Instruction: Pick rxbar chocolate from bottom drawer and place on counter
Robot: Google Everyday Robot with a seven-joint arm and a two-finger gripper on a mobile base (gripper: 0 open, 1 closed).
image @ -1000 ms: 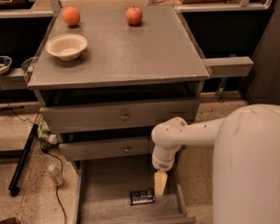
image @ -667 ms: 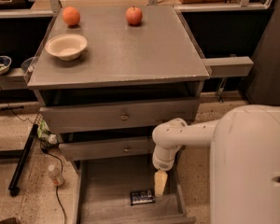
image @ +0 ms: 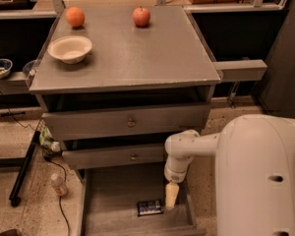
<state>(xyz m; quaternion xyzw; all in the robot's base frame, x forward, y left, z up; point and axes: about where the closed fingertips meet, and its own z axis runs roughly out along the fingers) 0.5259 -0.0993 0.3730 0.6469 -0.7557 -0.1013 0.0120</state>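
Observation:
The bottom drawer (image: 108, 191) is pulled out below the two upper drawers, its grey floor showing. On that floor near the front lies the rxbar chocolate (image: 150, 208), a small dark bar with pale lettering. My gripper (image: 171, 196) hangs from the white arm (image: 187, 149) inside the drawer, just to the right of the bar and slightly above it, pointing down. The counter (image: 137, 53) spreads above as a broad grey top.
A cream bowl (image: 70, 48), an orange (image: 75, 16) and a red apple (image: 141, 16) sit on the counter. A grey side shelf (image: 238, 70) juts out to the right. A small bottle (image: 58, 185) and cables lie on the floor at left.

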